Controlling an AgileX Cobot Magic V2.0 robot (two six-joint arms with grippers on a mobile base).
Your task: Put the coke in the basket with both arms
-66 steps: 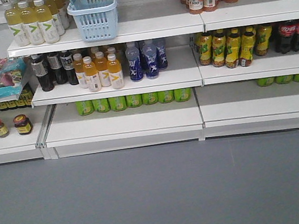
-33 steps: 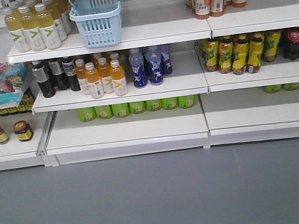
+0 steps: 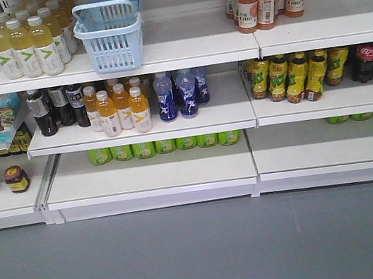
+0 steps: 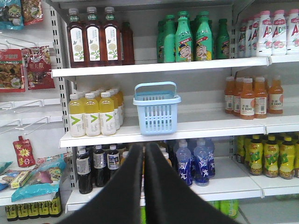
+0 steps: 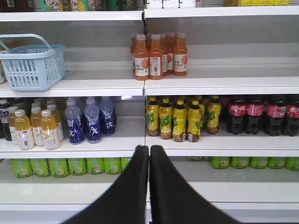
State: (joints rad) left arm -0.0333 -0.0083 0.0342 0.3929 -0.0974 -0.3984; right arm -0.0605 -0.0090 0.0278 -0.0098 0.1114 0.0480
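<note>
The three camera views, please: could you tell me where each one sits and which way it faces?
Exterior front-facing: stands back from the white store shelves, looking slightly down at them and the grey floor; no robot part shows.
Left wrist: behind the left gripper, seen shut at the bottom edge, facing the light blue slotted plastic basket.
Right wrist: behind the shut right gripper, facing shelves further right, with dark red-labelled cola bottles.
Shared: all three show the basket.
</note>
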